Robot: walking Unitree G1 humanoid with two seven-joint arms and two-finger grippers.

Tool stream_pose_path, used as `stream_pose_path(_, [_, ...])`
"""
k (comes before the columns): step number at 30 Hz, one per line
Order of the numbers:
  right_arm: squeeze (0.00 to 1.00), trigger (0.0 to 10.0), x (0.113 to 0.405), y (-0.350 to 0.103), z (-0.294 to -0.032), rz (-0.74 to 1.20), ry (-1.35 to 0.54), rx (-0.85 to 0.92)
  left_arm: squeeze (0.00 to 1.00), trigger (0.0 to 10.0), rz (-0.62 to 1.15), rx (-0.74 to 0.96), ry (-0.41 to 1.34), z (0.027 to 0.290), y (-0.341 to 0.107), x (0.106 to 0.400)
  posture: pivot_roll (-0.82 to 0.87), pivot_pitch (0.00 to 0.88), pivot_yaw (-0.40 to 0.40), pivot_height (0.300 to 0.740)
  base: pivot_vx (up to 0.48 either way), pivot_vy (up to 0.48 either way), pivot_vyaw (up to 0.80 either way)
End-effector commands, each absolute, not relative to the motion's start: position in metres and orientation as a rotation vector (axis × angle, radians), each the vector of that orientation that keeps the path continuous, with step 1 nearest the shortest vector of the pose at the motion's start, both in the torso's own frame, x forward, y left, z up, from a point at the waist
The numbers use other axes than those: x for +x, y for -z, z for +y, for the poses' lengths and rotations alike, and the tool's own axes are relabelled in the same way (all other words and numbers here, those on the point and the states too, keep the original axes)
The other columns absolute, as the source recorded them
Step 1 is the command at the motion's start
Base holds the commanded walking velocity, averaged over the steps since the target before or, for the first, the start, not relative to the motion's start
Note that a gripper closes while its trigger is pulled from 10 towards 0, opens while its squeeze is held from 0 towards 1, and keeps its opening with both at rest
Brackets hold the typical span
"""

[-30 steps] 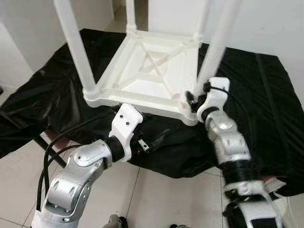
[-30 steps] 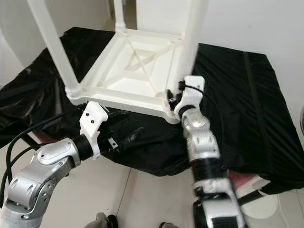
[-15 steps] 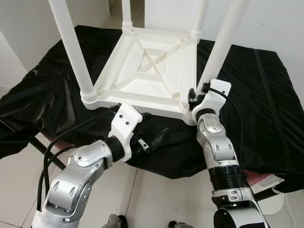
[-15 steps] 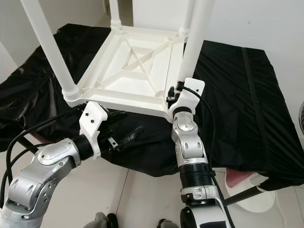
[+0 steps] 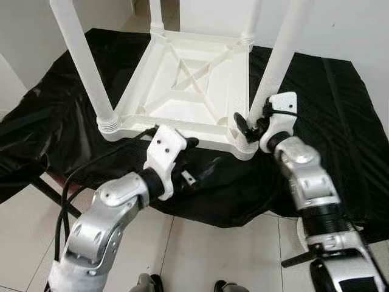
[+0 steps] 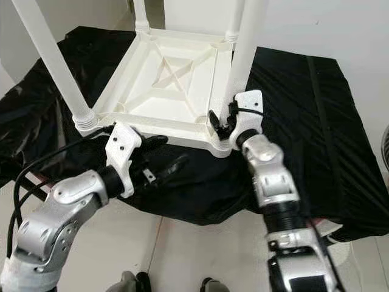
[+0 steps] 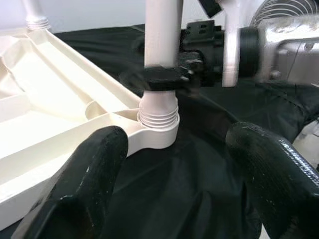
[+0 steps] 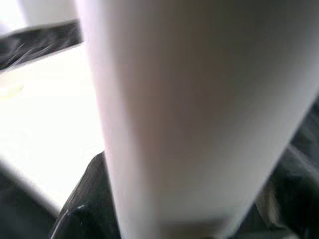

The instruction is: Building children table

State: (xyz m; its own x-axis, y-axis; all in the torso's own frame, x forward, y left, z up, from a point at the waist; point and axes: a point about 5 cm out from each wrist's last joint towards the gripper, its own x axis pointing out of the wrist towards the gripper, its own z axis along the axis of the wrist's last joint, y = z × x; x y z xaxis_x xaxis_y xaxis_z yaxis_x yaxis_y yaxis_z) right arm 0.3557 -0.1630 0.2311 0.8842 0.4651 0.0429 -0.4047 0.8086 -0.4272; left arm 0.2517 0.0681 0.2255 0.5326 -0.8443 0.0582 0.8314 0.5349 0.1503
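Children's table (image 5: 194,91) lies upside down on the black-draped bench (image 5: 340,121), legs up for fitting. Right claw (image 5: 250,128) is clamped round the near-right leg (image 5: 276,67) low at its threaded socket, likely to screw it home. Left claw (image 7: 174,179), fingers apart, hovers just off the table's near edge. No readable markings.

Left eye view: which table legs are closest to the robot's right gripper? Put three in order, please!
1. Near right leg: the right gripper is clamped around its base.
2. Near left leg: across the table's front edge, on the robot's left.
3. Far right leg: at the back corner, on the robot's right.
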Motion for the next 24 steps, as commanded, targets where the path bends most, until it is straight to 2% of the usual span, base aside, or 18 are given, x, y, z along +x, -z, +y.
stream_pose_path(1, [0.00,10.0,0.354,-0.226,-0.158,-0.123,-0.594,-0.444,0.00,10.0,-0.136,0.101,0.965,0.064,-0.225,0.255,-0.06,0.163,0.023,0.740,0.000,0.000,0.00])
stream_pose_path(4, [0.00,10.0,0.355,-0.224,-0.161,-0.083,-0.704,-0.467,0.00,10.0,-0.149,0.097,0.977,0.059,-0.227,0.259,-0.07,0.157,0.023,0.740,0.000,0.000,0.00])
stream_pose_path(8, [0.00,10.0,0.355,-0.224,-0.162,-0.077,-0.751,-0.501,0.00,10.0,-0.153,0.092,0.978,0.058,-0.228,0.260,-0.07,0.157,0.023,0.740,0.000,0.000,0.00])
stream_pose_path(17, [0.00,10.0,0.369,-0.230,-0.156,-0.063,-0.889,-0.459,0.00,10.0,-0.155,0.090,0.984,0.059,-0.226,0.259,-0.07,0.140,0.028,0.740,0.000,0.000,0.00])
stream_pose_path(18, [0.00,4.4,0.371,-0.230,-0.155,-0.065,-0.898,-0.456,0.00,10.0,-0.155,0.090,0.982,0.059,-0.226,0.260,-0.07,0.140,0.028,0.740,0.000,0.000,0.00])
stream_pose_path(21, [0.00,4.4,0.372,-0.229,-0.154,-0.066,-0.900,-0.452,0.00,10.0,-0.155,0.091,0.981,0.059,-0.226,0.260,-0.06,0.139,0.027,0.740,0.000,0.000,0.00])
stream_pose_path(22, [0.00,0.0,0.370,-0.228,-0.151,-0.066,-0.932,-0.434,0.00,10.0,-0.155,0.091,0.979,0.060,-0.226,0.260,-0.06,0.138,0.027,0.740,0.000,0.000,0.00])
stream_pose_path(24, [0.00,0.0,0.367,-0.225,-0.146,-0.067,-0.965,-0.405,0.00,10.0,-0.154,0.090,0.977,0.060,-0.225,0.260,-0.06,0.138,0.027,0.740,0.000,0.000,0.00])
